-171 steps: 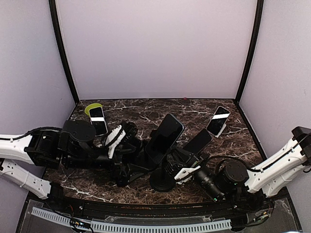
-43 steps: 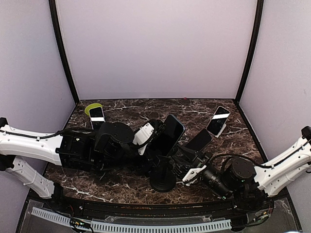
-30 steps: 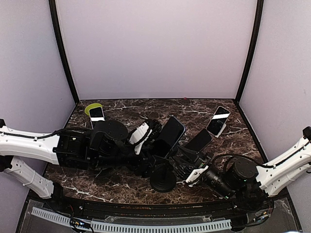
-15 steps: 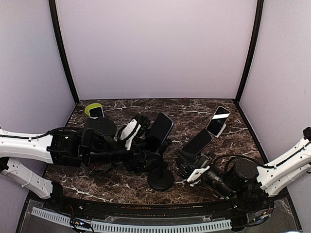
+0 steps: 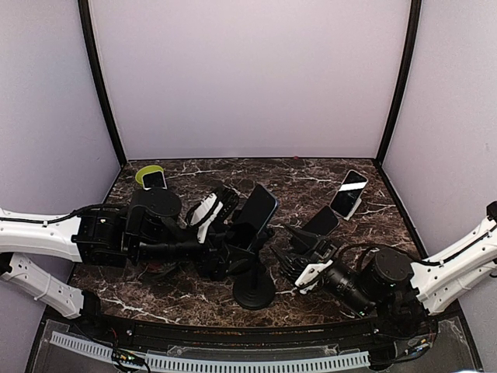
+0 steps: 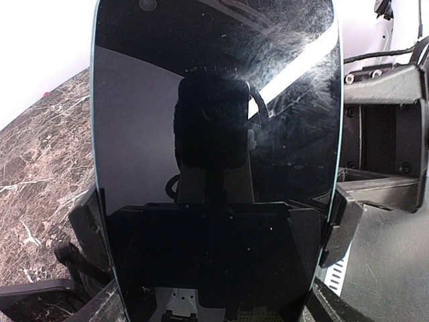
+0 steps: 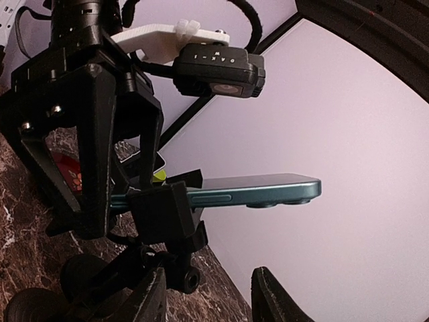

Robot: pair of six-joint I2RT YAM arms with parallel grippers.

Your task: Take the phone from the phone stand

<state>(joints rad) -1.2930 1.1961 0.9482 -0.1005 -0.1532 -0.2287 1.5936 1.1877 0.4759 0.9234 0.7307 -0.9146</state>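
A dark teal phone [image 5: 256,208] sits tilted in the clamp of a black phone stand [image 5: 253,294] with a round base. My left gripper [image 5: 242,233] is shut on the phone's lower sides. In the left wrist view the glossy screen [image 6: 214,168] fills the frame between my fingers. The right wrist view shows the phone [image 7: 268,191] edge-on, still held in the stand's clamp [image 7: 161,211]. My right gripper [image 5: 297,268] is raised above the table just right of the stand, and its jaws [image 7: 209,298] stand open with nothing between them.
A black phone [image 5: 319,223] lies just behind the right gripper, and a white-edged phone [image 5: 348,193] rests at the back right. Another phone [image 5: 154,179] lies on a green disc [image 5: 146,172] at the back left. Lilac walls enclose the marble table [image 5: 202,303].
The left arm has drawn the phone and its stand leftward over the last second. The right gripper has opened its jaws.
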